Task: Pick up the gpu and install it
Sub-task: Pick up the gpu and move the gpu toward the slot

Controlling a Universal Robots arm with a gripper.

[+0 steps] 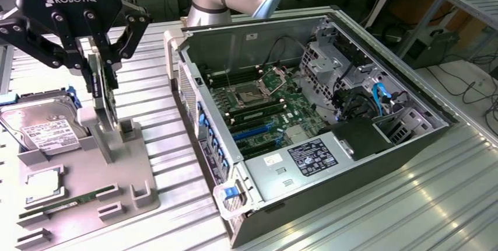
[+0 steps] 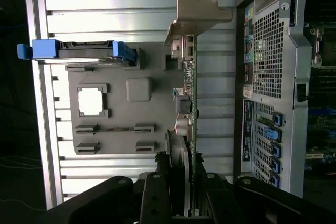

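The gpu (image 1: 104, 96) is a green card that stands on edge over the upright stand of the grey fixture tray (image 1: 86, 219), at the exterior view's left. My gripper (image 1: 101, 71) reaches down from above and is shut on the card's upper edge. In the wrist view the gpu (image 2: 188, 103) shows edge-on, with its silver end bracket (image 2: 197, 11) at the far end. There the fingers (image 2: 157, 192) press on both faces and the gripper (image 2: 181, 184) is closed around it. I cannot tell whether the card's lower edge has left the stand's slot.
The open computer case (image 1: 342, 146) lies on its side at the exterior view's right, its motherboard (image 1: 265, 108) exposed. On the tray sit a hard drive (image 1: 43, 127), a square processor (image 1: 43, 184) and a memory stick (image 1: 70, 199). The case's rear panel (image 2: 268, 77) lies close beside the card.
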